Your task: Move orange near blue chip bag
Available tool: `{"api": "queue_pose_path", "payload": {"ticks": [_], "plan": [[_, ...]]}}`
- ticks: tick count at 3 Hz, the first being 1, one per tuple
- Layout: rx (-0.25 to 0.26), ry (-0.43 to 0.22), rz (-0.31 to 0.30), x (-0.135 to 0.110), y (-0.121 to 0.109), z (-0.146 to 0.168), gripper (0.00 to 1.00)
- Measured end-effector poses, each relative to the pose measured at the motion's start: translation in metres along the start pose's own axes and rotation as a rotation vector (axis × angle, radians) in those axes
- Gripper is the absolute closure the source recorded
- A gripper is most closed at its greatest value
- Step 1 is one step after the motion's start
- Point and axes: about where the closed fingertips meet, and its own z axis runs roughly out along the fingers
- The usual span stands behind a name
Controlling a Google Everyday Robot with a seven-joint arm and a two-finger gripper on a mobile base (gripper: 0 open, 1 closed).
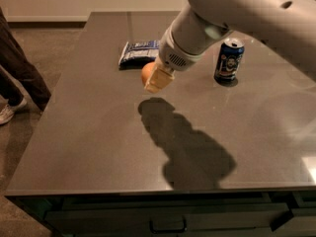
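While gripper (154, 80) clasps orange (146, 73) over table (94, 147), blue chip bag (137, 53) near; can (228, 59) apart

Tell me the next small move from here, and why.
Probably lower straight down, so the fruit can be set on the table. The tool grips the orange just in front of the blue chip bag, and the shadow falls apart from them, so the orange seems to hang above the surface. The can stands well aside.
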Motion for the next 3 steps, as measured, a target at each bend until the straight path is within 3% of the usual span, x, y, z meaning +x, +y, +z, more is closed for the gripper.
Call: {"api": "queue_pose_path", "payload": {"ticks": [3], "plan": [[-0.016, 0.006, 0.093, -0.001, -0.051, 0.055, 1.00]]}}
